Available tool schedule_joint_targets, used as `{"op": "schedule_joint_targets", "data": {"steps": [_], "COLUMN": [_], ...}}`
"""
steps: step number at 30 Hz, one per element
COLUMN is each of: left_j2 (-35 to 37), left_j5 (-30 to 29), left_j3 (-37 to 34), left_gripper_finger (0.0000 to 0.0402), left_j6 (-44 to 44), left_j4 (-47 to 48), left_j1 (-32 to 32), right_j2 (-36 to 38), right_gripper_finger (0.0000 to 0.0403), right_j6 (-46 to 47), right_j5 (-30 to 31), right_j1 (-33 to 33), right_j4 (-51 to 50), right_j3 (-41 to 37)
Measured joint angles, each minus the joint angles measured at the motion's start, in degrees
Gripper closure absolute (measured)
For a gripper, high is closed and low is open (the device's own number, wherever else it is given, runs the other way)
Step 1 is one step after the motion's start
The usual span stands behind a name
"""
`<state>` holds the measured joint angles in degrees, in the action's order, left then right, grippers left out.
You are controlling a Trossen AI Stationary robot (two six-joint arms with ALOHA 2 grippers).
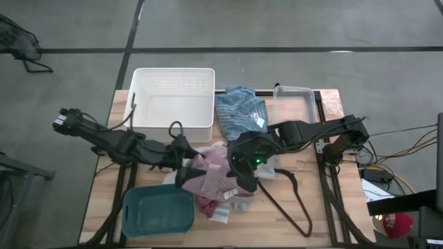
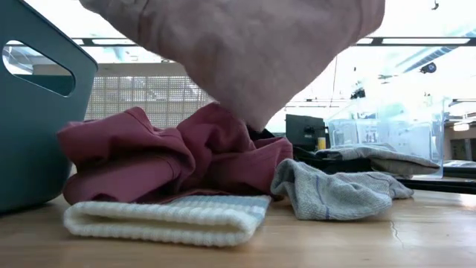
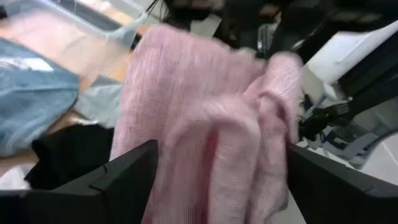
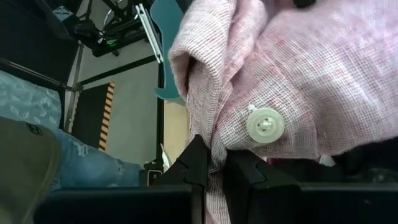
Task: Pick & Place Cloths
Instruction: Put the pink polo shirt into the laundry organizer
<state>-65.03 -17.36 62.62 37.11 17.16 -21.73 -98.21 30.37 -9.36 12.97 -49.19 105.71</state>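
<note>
The pink checked shirt (image 1: 211,164) hangs bunched between both grippers over the table's middle; in the low view its lower end (image 2: 245,59) is clear of the table. My left gripper (image 1: 183,164) is shut on its left side and my right gripper (image 1: 242,181) on its right side. Below lie a maroon piece (image 2: 171,160), a white knit piece (image 2: 167,218) and a grey piece (image 2: 335,192), all on the wood. The blue striped shirt (image 1: 239,114) lies beside the white basket, with a black piece (image 3: 68,155) near it. My left gripper (image 3: 221,149) has a thick bunch of the pink shirt's cloth (image 3: 205,130) between its two fingers (image 3: 130,174), several folds deep. It comes from the table's left side. The cloth is lifted clear. My right gripper (image 4: 217,155) pinches a folded edge of the pink shirt beside a white button (image 4: 265,124) between its fingers (image 4: 196,158). It reaches in from the table's right side, and the cloth is off the table.
A white basket (image 1: 173,86) stands at the far left of the table, a teal bin (image 1: 158,211) at the near left and a clear tub (image 1: 294,97) at the far right. A thin black wire hanger (image 1: 294,204) lies near right.
</note>
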Motion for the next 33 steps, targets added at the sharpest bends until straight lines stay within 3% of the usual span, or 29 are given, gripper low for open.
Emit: {"op": "schedule_joint_targets", "data": {"steps": [5, 10, 14, 19, 29, 33], "left_j2": [-1.68, -3.12, -4.46, -4.94, -4.94, -4.86], "left_j5": [0.41, 5.63, 6.22, 6.73, 14.29, 14.37], "left_j3": [0.41, 0.41, 0.43, 1.02, 0.85, 0.91], "left_gripper_finger": [0.0067, 0.0067, 0.0084, 0.0155, 0.0369, 0.0371], "left_j6": [-0.51, 0.6, 0.8, 0.57, -1.16, -0.99], "left_j4": [-2.77, -3.66, -3.66, -3.73, -6.01, -6.02], "left_j1": [0.54, 2.5, 3.39, 3.82, 6.07, 6.88], "right_j2": [0.19, -0.11, -0.16, -0.14, -0.12, -0.12], "right_gripper_finger": [0.0384, 0.0384, 0.0384, 0.0383, 0.0382, 0.038], "right_j6": [-0.7, -1.03, -1.68, -1.69, -2.11, -2.08], "right_j5": [0.27, 0.53, 1.69, 1.87, 1.78, 1.79], "right_j1": [-0.01, -0.02, -0.52, -0.66, -0.95, -1.24], "right_j4": [0.07, 0.09, 0.07, 0.13, 1.62, 1.64], "right_j3": [0.0, 0.0, 0.0, 0.0, -0.05, -0.07]}}
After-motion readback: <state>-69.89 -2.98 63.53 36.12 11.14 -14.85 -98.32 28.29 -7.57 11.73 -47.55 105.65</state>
